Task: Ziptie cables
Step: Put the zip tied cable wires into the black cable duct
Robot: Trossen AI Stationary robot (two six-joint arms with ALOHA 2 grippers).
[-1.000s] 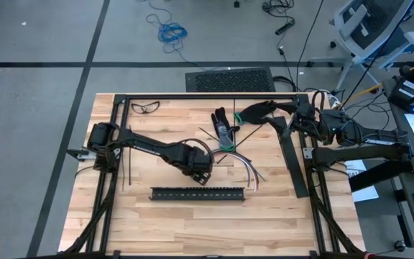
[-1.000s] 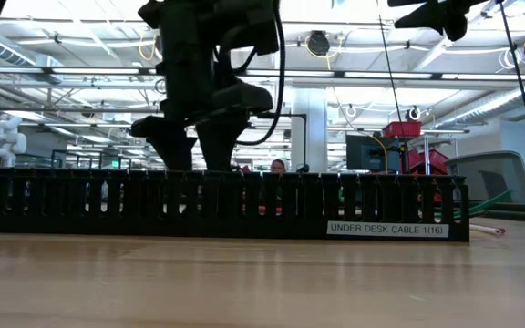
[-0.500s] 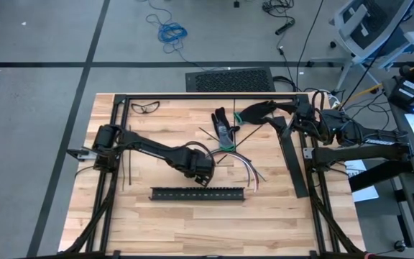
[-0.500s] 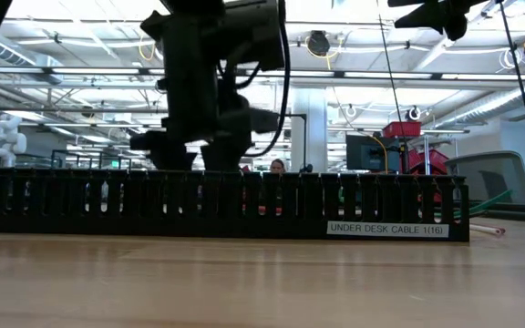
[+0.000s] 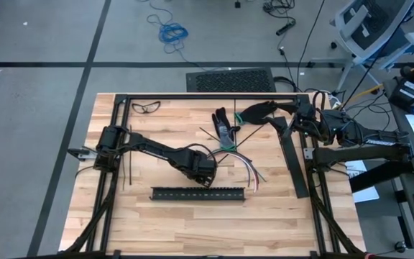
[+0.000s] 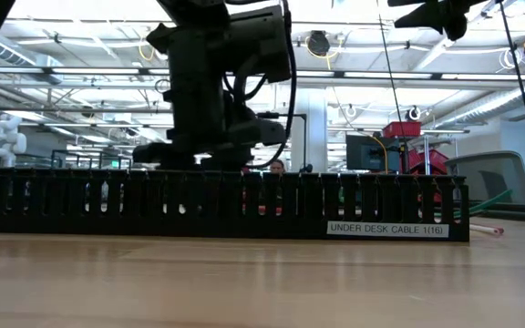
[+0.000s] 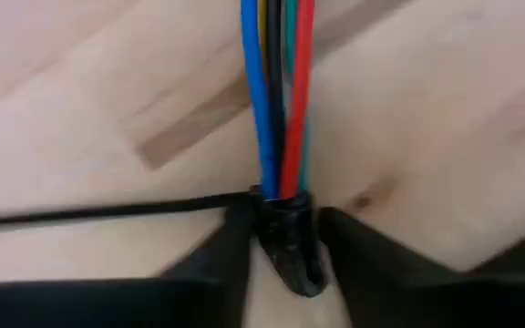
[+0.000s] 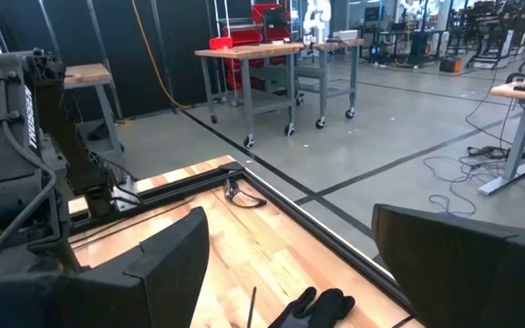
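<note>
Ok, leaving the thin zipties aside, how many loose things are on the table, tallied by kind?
Cable bundle: 1
Slotted rail: 1
Flat dark strip: 1
Black glove: 2
Safety glasses: 1
Total: 6

A pale wooden surface (image 5: pixel 164 219) edged by a black frame carries several items. A long black slotted rail (image 5: pixel 198 193) lies along the near side. The cables (image 5: pixel 244 169), a loose fan of coloured wires, rest at the centre, with thin dark zipties (image 5: pixel 208 133) just beyond them. Two black gloves lie toward the far edge, and a pair of safety glasses (image 5: pixel 145 107) sits at the far left corner.
</note>
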